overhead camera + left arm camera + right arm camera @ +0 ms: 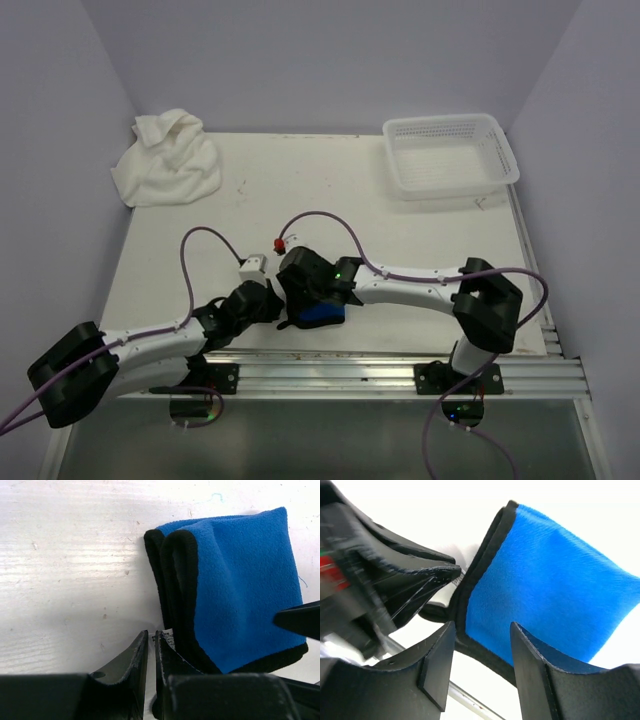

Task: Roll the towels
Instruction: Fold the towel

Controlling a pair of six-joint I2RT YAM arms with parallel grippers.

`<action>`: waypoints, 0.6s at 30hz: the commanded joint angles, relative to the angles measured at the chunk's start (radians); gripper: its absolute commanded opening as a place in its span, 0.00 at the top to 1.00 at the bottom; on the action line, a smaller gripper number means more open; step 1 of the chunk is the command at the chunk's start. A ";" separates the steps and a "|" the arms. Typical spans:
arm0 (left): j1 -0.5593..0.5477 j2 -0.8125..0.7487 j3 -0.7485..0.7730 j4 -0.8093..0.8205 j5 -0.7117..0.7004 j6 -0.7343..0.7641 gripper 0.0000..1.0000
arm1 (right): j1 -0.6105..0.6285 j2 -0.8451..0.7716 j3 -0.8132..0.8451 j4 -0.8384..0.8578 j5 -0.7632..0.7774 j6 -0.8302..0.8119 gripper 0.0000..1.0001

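Observation:
The small blue towel (pixel 324 314) with a black border lies folded near the table's front edge. It also shows in the left wrist view (pixel 240 580) and the right wrist view (pixel 550 595). My left gripper (pixel 151 636) is shut, its tips on the table right at the towel's black edge, beside its white label (pixel 169 636). My right gripper (pixel 481 635) is open over the towel, one finger past its edge and one above the blue cloth. In the top view the left gripper (pixel 264 303) and the right gripper (pixel 316 296) meet at this towel. The large white towel (pixel 166 160) lies crumpled at the back left.
A white perforated basket (pixel 452 128) stands at the back right. A small white block (pixel 254 266) and a red-tipped cable end (pixel 279 243) are parts of my wrists. The metal rail (pixel 400 370) runs along the front edge.

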 commanded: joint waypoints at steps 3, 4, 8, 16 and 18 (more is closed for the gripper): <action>-0.001 -0.061 0.036 -0.087 -0.048 0.006 0.83 | -0.016 -0.147 -0.037 -0.008 0.071 0.014 0.46; -0.001 -0.080 0.043 -0.111 -0.058 0.009 0.82 | -0.020 -0.163 -0.059 -0.004 0.080 0.020 0.46; -0.001 -0.115 0.093 -0.138 -0.075 0.046 0.71 | -0.067 -0.227 -0.115 -0.014 0.121 0.050 0.46; 0.048 -0.052 0.227 -0.150 -0.062 0.173 0.54 | -0.248 -0.373 -0.315 0.093 0.030 0.161 0.71; 0.068 0.000 0.259 -0.115 -0.054 0.187 0.54 | -0.267 -0.382 -0.327 0.107 0.013 0.158 0.71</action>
